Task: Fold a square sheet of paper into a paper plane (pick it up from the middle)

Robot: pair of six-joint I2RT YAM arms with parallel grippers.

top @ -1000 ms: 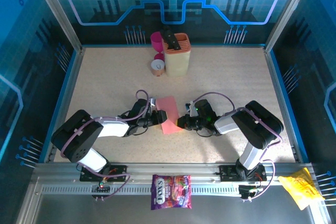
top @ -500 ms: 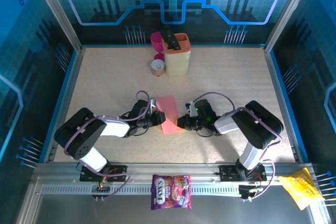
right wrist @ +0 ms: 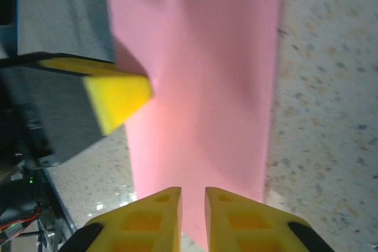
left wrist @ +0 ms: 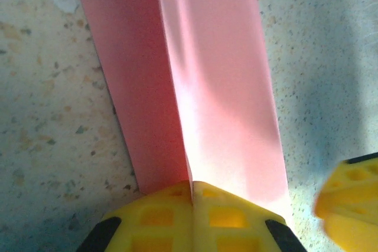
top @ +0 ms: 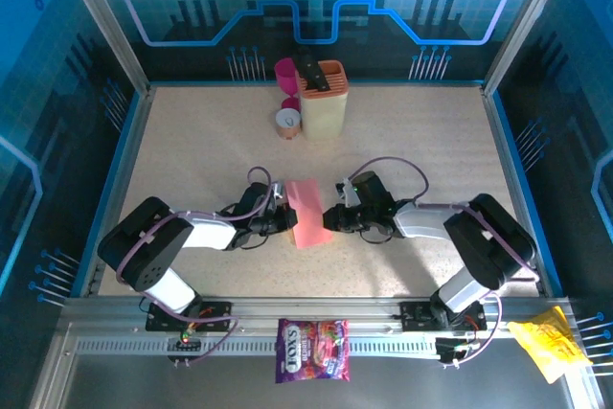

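The left arm [top: 153, 251], based at seven o'clock, and the right arm [top: 484, 251], at five, have black joints, white shells and thin purple cables [top: 393, 162]. The left end effector [left wrist: 192, 205] and right end effector [right wrist: 192, 213] have yellow waffle-gridded fingers.

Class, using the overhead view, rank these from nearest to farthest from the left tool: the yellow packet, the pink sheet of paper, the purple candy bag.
1. pink sheet of paper: mid-table, pinched by the left tool.
2. purple candy bag: near edge, centre.
3. yellow packet: near edge, far right.
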